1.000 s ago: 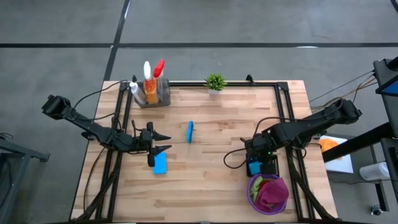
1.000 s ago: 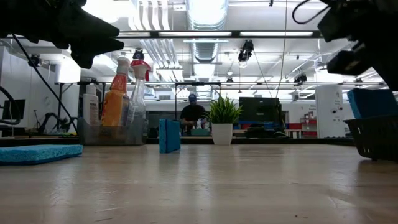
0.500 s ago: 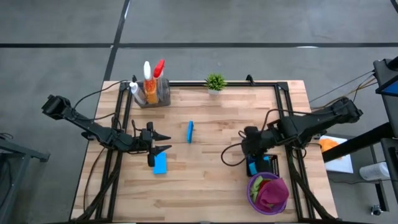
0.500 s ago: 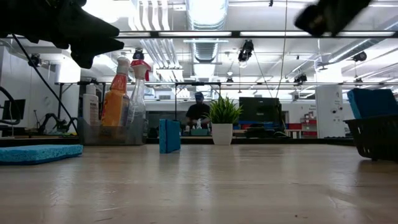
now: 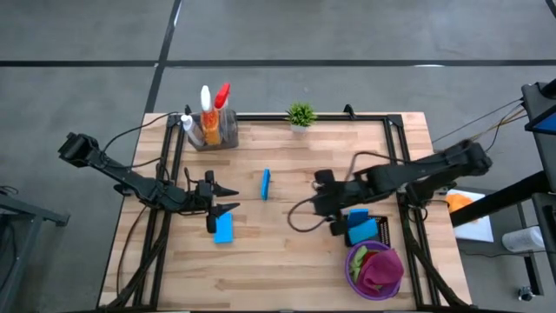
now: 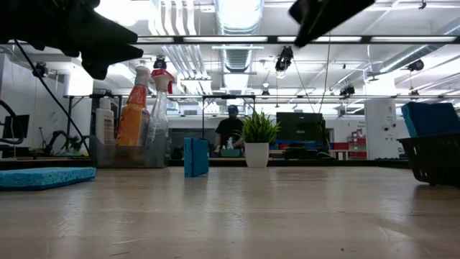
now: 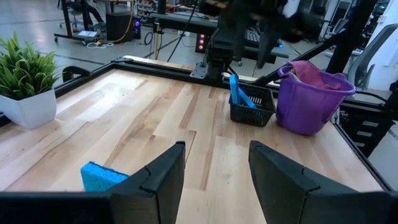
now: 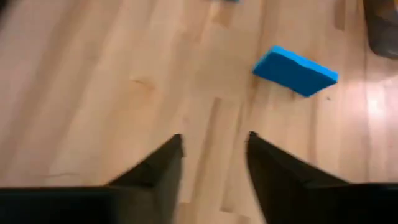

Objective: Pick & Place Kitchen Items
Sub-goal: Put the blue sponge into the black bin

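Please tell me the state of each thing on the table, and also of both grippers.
left gripper: open, empty
right gripper: open, empty
middle sponge: standing on edge
left sponge: lying flat
basket sponge: inside the black basket
spray bottles: upright in the clear holder
purple bucket: holds cloths

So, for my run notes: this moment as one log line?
left tool: open, above flat sponge | right tool: open, empty | upright sponge: mid-table

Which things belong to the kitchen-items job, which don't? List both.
Job:
flat blue sponge
upright blue sponge
sponge in black basket
spray bottles
cloths in purple bucket

Not job:
potted plant
person in background
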